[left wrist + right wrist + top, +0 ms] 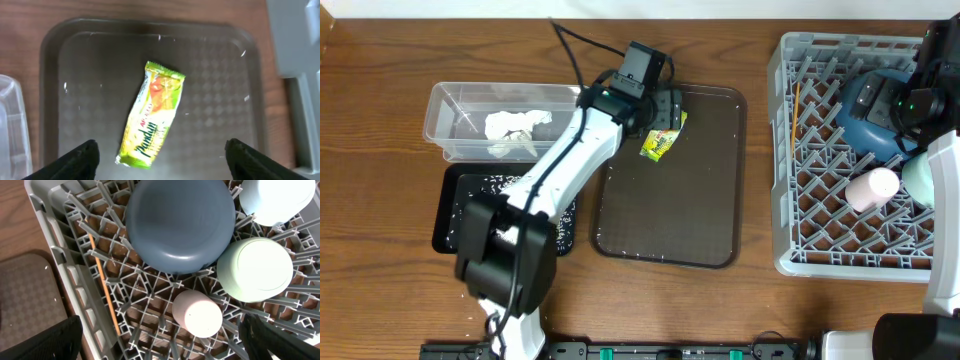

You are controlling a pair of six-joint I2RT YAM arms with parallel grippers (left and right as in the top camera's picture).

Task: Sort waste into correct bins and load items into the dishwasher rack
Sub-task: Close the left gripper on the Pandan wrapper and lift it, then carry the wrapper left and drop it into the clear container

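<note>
The yellow-green wrapper (pixel 662 142) (pixel 154 115) lies flat on the dark brown serving tray (pixel 670 220). My left gripper (pixel 161 150) hovers just above it, open, with nothing between the fingers. In the grey dishwasher rack (pixel 790 150) (pixel 55 245) sit the dark blue dish (pixel 180 225), the pale blue bowl (pixel 272 200), the pale green cup, the pink cup (pixel 197 314) and the wooden stick (pixel 102 280). My right gripper (pixel 160 330) hangs open over the rack and holds nothing.
The clear tub (pixel 445 115) at the back left holds crumpled white tissue (pixel 515 130). Right in front of it, the black tray (pixel 455 215) carries scattered rice grains (pixel 485 185). A few white specks dot the brown tray.
</note>
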